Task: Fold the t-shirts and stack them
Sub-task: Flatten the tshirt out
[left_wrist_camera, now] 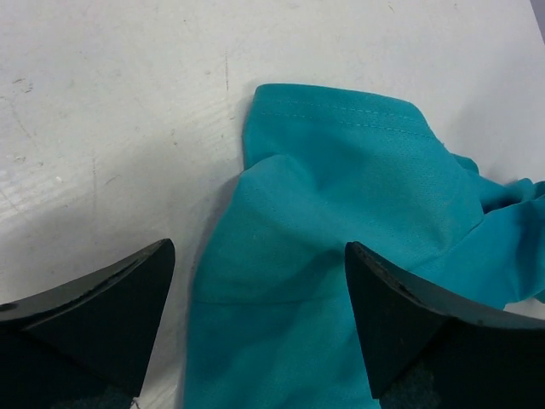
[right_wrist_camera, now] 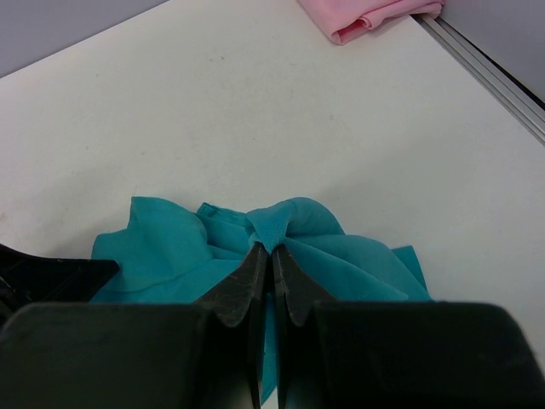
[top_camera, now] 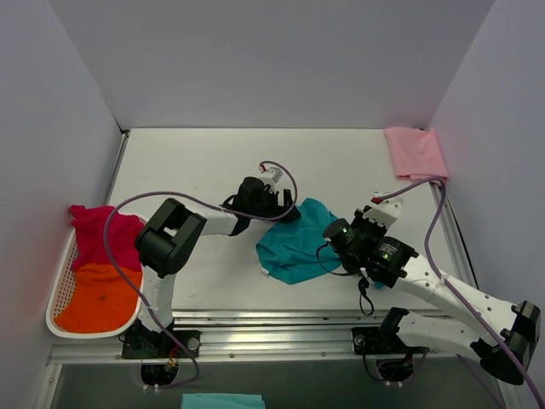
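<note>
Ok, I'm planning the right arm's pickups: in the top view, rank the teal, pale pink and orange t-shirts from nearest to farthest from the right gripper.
1. Teal t-shirt: pinched in the right gripper, mid-table.
2. Pale pink t-shirt: folded, back right corner.
3. Orange t-shirt: in the white basket, left edge.

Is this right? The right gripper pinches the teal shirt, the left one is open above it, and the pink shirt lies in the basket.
Not quite: the pink shirt lies on the table at its far right corner, not in the basket, as the top view shows. The right gripper does pinch the teal shirt, and the left gripper is open above it.
</note>
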### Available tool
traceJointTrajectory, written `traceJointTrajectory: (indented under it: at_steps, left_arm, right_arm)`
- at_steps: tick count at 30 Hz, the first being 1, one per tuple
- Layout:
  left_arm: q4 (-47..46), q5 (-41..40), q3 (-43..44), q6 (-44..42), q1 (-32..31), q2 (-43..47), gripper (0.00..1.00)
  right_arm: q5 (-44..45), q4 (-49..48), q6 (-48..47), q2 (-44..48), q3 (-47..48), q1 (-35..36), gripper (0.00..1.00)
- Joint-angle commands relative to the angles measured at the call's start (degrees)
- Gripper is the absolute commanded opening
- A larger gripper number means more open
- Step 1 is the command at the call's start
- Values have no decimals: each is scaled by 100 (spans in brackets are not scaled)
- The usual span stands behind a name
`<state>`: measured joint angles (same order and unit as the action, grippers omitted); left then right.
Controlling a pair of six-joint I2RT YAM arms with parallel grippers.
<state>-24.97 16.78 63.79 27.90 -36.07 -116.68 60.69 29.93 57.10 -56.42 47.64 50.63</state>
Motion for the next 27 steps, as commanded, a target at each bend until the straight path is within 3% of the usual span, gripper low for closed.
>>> traceJointTrajectory:
  at_steps: [1, 2, 4, 5, 6, 7, 8, 14, 21, 25, 27]
  left_arm:
    - [-271, 274, 195, 93, -5, -197, 89]
    - [-263, 265, 204, 84, 4, -188, 85]
    - [-210, 239, 204, 67, 4, -179, 63]
    - [-175, 212, 221, 58, 4, -171, 49]
    - [-88, 99, 230, 49, 4, -162, 22]
    - [-35, 11, 239, 49, 4, -136, 9]
    - [44, -86, 239, 49, 4, -109, 2]
    - [790, -1026, 318, -477, 4, 698, 2]
    - [2776, -2397, 1038, -1295, -14, 2910, 2]
    - [3375, -2705, 1197, -1541, -40, 3993, 2]
    - [3674, -2820, 1241, -1586, -66, 4563, 2]
  right_arm:
    - [348, 13, -24, 105, -9, -53, 0]
    - [347, 4, -41, 123, -26, -62, 0]
    - [339, -31, -41, 123, -35, -62, 0]
    - [330, -49, -41, 114, -44, -71, 0]
    - [339, -75, -59, 105, -44, -71, 0]
    - [321, -84, -59, 88, -44, -71, 0]
    - [330, -102, -59, 79, -53, -71, 0]
    - [251, -251, -217, -44, 96, -89, 0]
    - [400, -260, -884, 35, 1177, -71, 0]
    - [111, -636, -1665, 315, 1695, -71, 0]
    - [-588, -1426, -2674, 613, 1775, -53, 0]
